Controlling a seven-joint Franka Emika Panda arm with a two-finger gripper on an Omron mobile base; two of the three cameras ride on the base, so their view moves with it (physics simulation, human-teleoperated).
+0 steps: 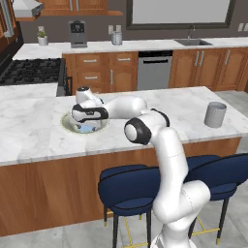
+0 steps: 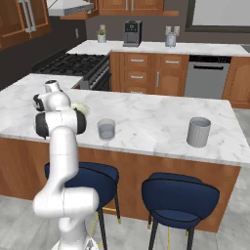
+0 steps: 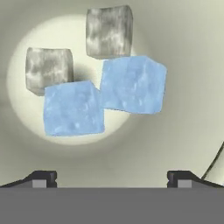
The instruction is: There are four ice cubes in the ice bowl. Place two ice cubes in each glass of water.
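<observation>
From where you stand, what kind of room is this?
A home kitchen, it seems: a gas stove, a dishwasher set among wooden cabinets, and a marble island counter with blue bar stools pulled up to it.

Arm: bent at the elbow, forearm reaching out level, hand turned down over the ice bowl [image 1: 68, 123].
Gripper [image 3: 112, 177]: low inside the ice bowl, pointing straight down at its floor.
Jaws: spread wide, nothing between them.
Fingertips [image 3: 43, 178]: two dark tips, well apart, clear of the bowl's floor.
</observation>
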